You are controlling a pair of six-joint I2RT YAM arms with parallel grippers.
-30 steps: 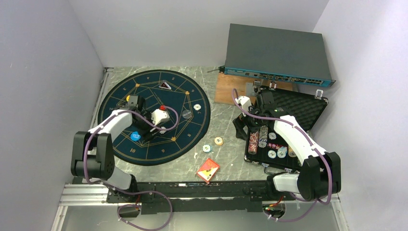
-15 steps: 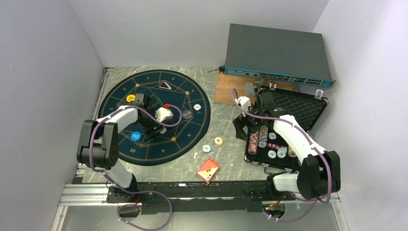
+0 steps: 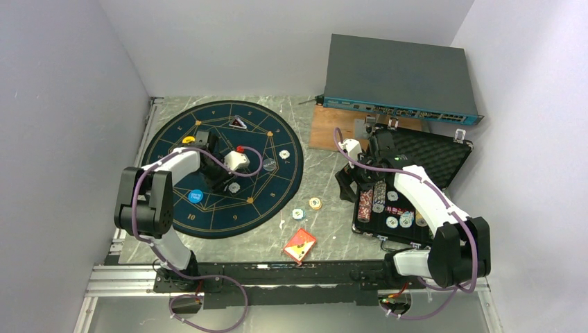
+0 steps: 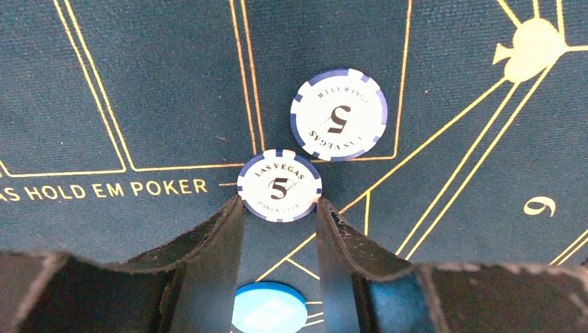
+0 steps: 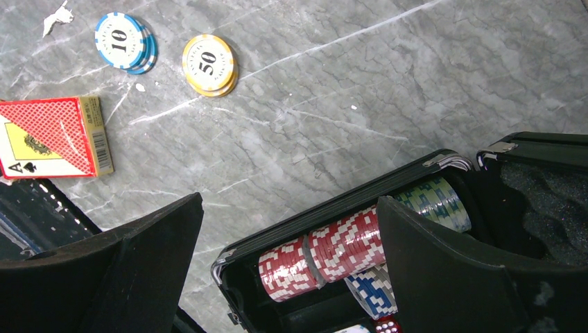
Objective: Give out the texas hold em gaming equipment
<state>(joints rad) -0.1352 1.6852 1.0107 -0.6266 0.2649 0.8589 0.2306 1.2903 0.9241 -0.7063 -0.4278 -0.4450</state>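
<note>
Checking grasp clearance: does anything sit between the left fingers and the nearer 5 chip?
Nothing visible does. The nearer 5 chip lies right at the tips of the left fingers; the other 5 chip lies beyond it.

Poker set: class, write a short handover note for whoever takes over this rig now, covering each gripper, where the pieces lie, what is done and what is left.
Left gripper: part closed, tips flanking a 5 chip on the mat; grip unclear.
Right gripper: wide open, empty, over the edge of the case.
Done: on the mat lie another 5 chip, a blue disc, a yellow disc.
On the table: 10 chips, 50 chips, card pack.
Left: rows of chips sit in the case; cards not dealt.
</note>
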